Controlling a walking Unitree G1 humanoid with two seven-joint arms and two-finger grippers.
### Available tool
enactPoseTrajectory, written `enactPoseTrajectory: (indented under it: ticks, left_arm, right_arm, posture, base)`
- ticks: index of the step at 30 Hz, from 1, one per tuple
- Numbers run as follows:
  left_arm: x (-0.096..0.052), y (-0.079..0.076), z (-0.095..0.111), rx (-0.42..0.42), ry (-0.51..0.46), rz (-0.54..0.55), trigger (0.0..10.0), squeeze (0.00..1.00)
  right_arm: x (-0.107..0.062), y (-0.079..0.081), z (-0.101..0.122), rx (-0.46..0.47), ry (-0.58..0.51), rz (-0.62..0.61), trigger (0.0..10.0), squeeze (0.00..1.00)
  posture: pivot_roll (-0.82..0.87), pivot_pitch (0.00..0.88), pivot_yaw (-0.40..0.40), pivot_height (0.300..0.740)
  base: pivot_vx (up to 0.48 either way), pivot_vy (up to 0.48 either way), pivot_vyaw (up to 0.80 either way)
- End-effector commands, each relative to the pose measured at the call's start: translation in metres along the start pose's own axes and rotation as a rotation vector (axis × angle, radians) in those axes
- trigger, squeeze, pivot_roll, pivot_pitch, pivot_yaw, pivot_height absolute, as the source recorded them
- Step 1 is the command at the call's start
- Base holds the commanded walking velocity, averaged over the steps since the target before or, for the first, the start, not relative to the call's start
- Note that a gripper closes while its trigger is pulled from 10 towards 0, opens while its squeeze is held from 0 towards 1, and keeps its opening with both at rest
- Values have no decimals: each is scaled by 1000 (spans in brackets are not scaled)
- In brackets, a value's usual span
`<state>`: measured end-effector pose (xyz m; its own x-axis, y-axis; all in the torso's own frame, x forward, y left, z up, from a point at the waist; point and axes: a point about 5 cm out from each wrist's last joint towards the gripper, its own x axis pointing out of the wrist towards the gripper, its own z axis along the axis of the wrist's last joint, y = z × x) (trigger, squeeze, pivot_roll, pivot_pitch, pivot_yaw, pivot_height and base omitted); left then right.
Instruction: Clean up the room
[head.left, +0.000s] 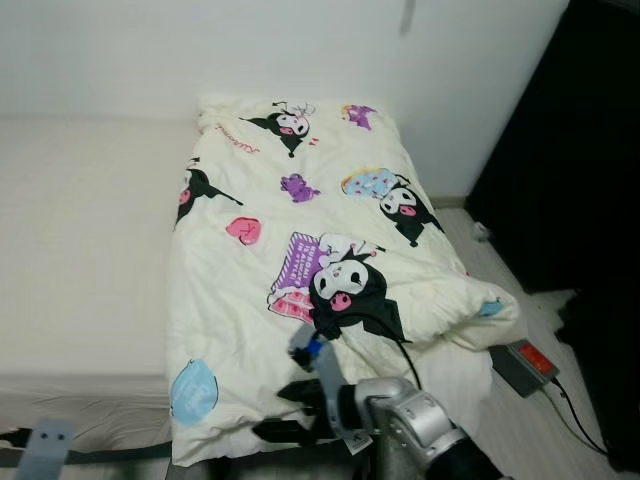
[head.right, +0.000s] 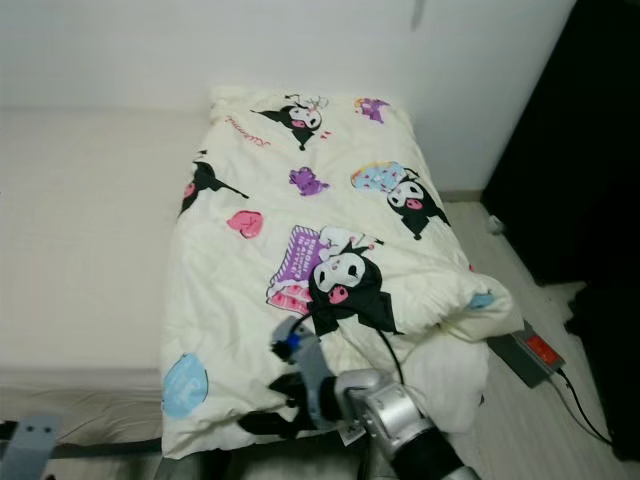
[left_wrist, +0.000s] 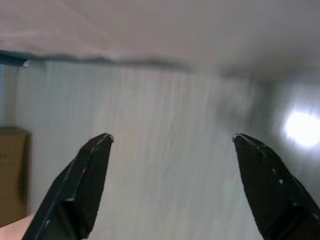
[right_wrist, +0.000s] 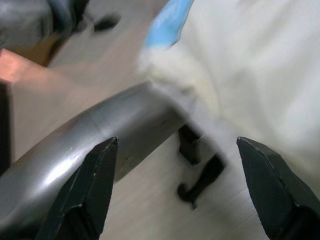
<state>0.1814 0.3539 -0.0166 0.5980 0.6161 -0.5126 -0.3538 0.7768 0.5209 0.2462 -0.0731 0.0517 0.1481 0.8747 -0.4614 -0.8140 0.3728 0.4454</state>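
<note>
One cream quilt (head.left: 300, 250) printed with cartoon figures lies spread along the right part of one bed (head.left: 80, 250), its near right corner bunched and drooping over the edge toward the floor (head.left: 520, 420). One grey box with a red patch (head.left: 527, 364) sits on the floor beside that corner. The right claw (head.left: 290, 410) hovers at the quilt's near edge, its two fingers spread wide and holding nothing. The left claw (left_wrist: 170, 145) is likewise wide open and empty, facing pale floor.

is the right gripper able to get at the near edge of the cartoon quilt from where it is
Probably yes: the right gripper, fingers open, hangs right at the near hem of the cream cartoon-print quilt, with nothing between them.
</note>
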Motion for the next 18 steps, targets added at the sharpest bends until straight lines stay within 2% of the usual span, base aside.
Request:
enactPoseTrajectory:
  ticks: [1, 2, 3, 4, 6, 7, 8, 9, 10, 11, 12, 13, 14, 15, 16, 17, 18]
  left_arm:
    - [4, -5, 34, -208, -148, -103, 10000, 0]
    - [5, -8, 54, -287, -237, -179, 10000, 0]
    - [4, -9, 66, -328, -295, -226, 10000, 0]
    - [4, -9, 66, -328, -295, -226, 10000, 0]
    - [-2, -20, 102, -457, -439, -446, 10000, 0]
    - [-2, -20, 102, -457, -439, -446, 10000, 0]
    - [-9, -28, 118, -539, -497, -596, 10000, 0]
    - [-27, -39, 138, -517, -604, -814, 10000, 0]
    - [-27, -39, 138, -517, -604, -814, 10000, 0]
    - [-51, -53, 150, -448, -681, -1037, 10000, 0]
    - [-51, -53, 150, -448, -681, -1037, 10000, 0]
    - [-70, -65, 155, -392, -719, -1187, 10000, 0]
    - [-87, -78, 155, -285, -746, -1308, 10000, 0]
    - [-87, -78, 155, -285, -746, -1308, 10000, 0]
    - [-99, -95, 149, -112, -758, -1370, 10000, 0]
    - [-99, -95, 149, -112, -758, -1370, 10000, 0]
    - [-105, -113, 138, 114, -751, -1381, 10000, 0]
  right_arm:
    - [-11, 21, 6, -8, -68, 167, 10000, 745]
    - [-21, 24, 13, -4, -143, 204, 10000, 741]
    - [-27, 25, 18, -4, -192, 223, 10000, 741]
    - [-27, 25, 18, -4, -192, 223, 10000, 741]
    - [-45, 13, 38, 21, -365, 178, 10000, 733]
    - [-45, 13, 38, 21, -365, 178, 10000, 733]
    - [-52, 4, 48, 37, -445, 121, 10000, 729]
    - [-61, -13, 59, 77, -543, 10, 10000, 588]
    - [-61, -13, 59, 77, -543, 10, 10000, 588]
    - [-70, -30, 69, 121, -627, -120, 10000, 424]
    - [-70, -30, 69, 121, -627, -120, 10000, 424]
    - [-76, -41, 74, 155, -676, -202, 10000, 424]
    - [-86, -56, 77, 217, -736, -329, 10000, 0]
    - [-86, -56, 77, 217, -736, -329, 10000, 0]
    - [-99, -73, 76, 285, -793, -486, 10000, 0]
    - [-99, -73, 76, 285, -793, -486, 10000, 0]
    - [-114, -87, 72, 347, -845, -636, 10000, 0]
  posture:
    - [-10, 75, -49, 546]
    - [-14, 70, -52, 546]
    - [-14, 70, -52, 546]
    - [-14, 70, -52, 546]
    - [-11, 67, -64, 546]
    - [-11, 67, -64, 546]
    - [-8, 64, -66, 546]
    - [-8, 61, -66, 546]
    - [-8, 61, -66, 546]
    - [-8, 61, -66, 546]
    - [-8, 61, -66, 546]
    - [-5, 53, -64, 546]
    - [-7, 53, -62, 546]
    - [-7, 53, -62, 546]
    - [-7, 50, -59, 546]
    - [-7, 50, -59, 546]
    - [-8, 48, -57, 546]
  base:
    - [0, 0, 0]
    - [0, 0, 0]
    - [0, 0, 0]
    - [0, 0, 0]
    - [0, 0, 0]
    - [0, 0, 0]
    - [0, 0, 0]
    - [0, 0, 0]
    - [0, 0, 0]
    - [0, 0, 0]
    - [0, 0, 0]
    - [0, 0, 0]
    - [0, 0, 0]
    - [0, 0, 0]
    - [0, 0, 0]
    - [0, 0, 0]
    - [0, 0, 0]
